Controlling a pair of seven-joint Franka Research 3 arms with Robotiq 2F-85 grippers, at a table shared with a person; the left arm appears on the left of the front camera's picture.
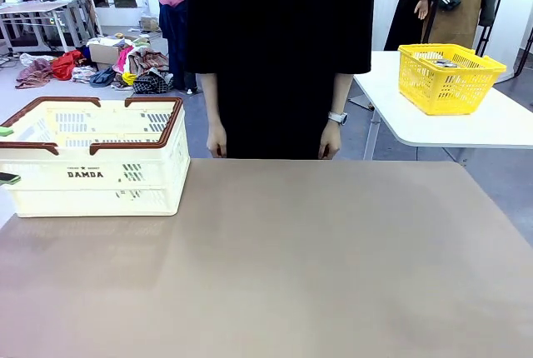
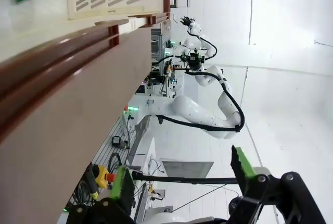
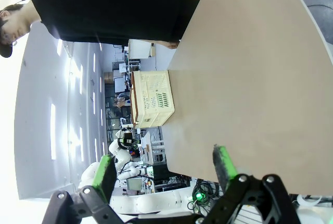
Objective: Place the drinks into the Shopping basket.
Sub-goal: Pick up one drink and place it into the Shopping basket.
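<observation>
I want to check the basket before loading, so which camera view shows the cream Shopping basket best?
The front view: the Shopping basket stands at the left of the table, brown rim, handles and DAMDA print plain. The left wrist view gives a close piece of rim; the right wrist view shows it small and sideways.

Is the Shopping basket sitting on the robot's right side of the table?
No, the Shopping basket stands on the table's left side.

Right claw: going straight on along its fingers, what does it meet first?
Likely the Shopping basket, almost dead ahead of the open right claw. It is high and nearly level, so it is unlikely to graze the table first.
</observation>
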